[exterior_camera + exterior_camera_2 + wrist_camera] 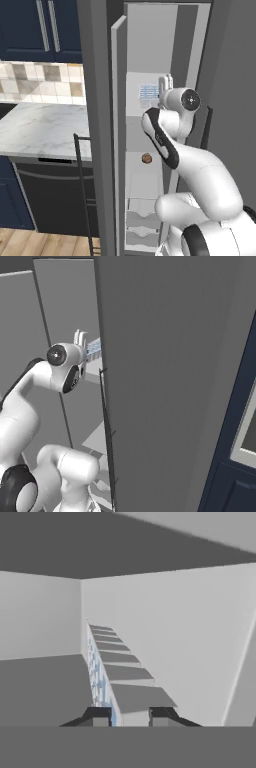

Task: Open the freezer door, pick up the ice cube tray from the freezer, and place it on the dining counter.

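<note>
Pick-up step in hand: door [118,125] swung open, tray [148,93] on upper freezer [150,60] shelf, fingers [129,716] clamped on tray edge. Next, likely: lift clear, draw straight out past door, carry to dining surface.

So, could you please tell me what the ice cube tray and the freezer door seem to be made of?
The ice cube tray looks like white plastic, a thin matte grid holding pale-blue cubes. The freezer door looks like matte grey painted metal, flat and unreflective, though the rendering leaves that open.
</note>
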